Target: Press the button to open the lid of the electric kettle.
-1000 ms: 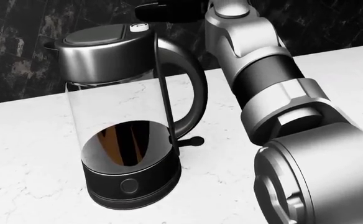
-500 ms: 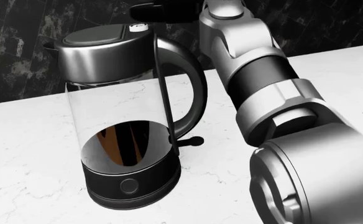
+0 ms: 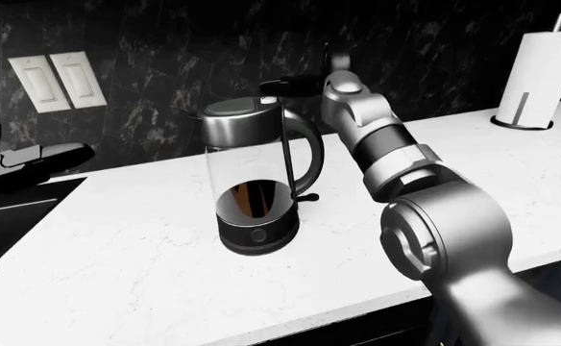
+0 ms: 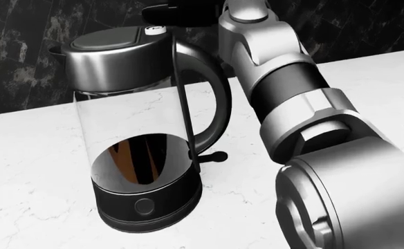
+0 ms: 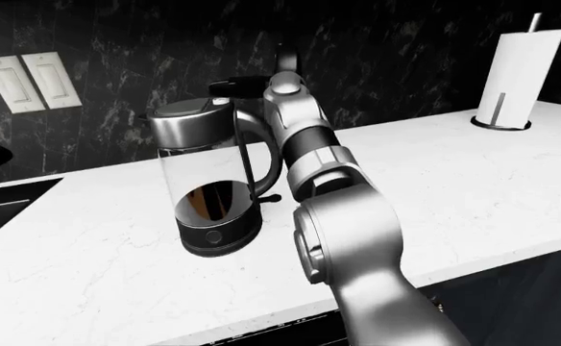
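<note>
Here we count one electric kettle [image 4: 143, 135], standing upright on the white marble counter [image 3: 117, 252], left of centre in every view. It has a clear glass body, a dark base and a brushed metal top, with its lid [image 4: 109, 39] lying flat and closed. One small white button [image 4: 154, 30] sits at the lid's edge nearest the handle [image 4: 212, 98], which curves down the kettle's right side in the head view.

We see one arm reaching in, the right arm [image 4: 292, 88], silver with black bands, running from the lower right of the frame up to the top centre. Its dark right hand [image 4: 181, 13] lies just above and slightly right of the button, at the top edge of the head view; we cannot tell whether the fingers are spread or together, nor whether they touch the button.

On the black marble wall we count two pale switch plates [image 3: 57, 81] at the upper left, and one paper towel roll [image 3: 540, 68] at the upper right of the left-eye view.
</note>
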